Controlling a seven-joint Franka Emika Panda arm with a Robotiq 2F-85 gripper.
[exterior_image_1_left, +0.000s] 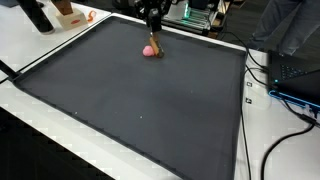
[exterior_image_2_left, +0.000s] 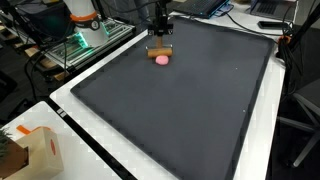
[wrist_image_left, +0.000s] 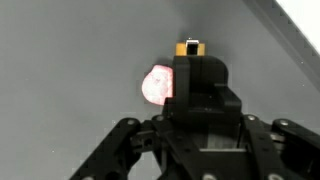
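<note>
My gripper (wrist_image_left: 190, 56) reaches down near the far edge of the dark mat (exterior_image_1_left: 140, 110). Its fingers are drawn together on a small yellow wooden roller (wrist_image_left: 189, 46), which peeks out past the fingertips in the wrist view. In both exterior views the roller (exterior_image_2_left: 160, 50) sits low at the mat, under the gripper (exterior_image_2_left: 160, 42). A small pink ball (wrist_image_left: 155, 85) rests on the mat right beside the roller, left of the fingers in the wrist view. It is the pink spot (exterior_image_1_left: 151, 50) just below the gripper (exterior_image_1_left: 154, 38) and looks to be touching the roller or nearly so.
A white table border (exterior_image_1_left: 40, 120) frames the mat. Cables and a laptop (exterior_image_1_left: 295, 75) lie off one side. A rack with green-lit electronics (exterior_image_2_left: 85, 40) stands behind the arm. A cardboard box (exterior_image_2_left: 35, 150) sits at a table corner.
</note>
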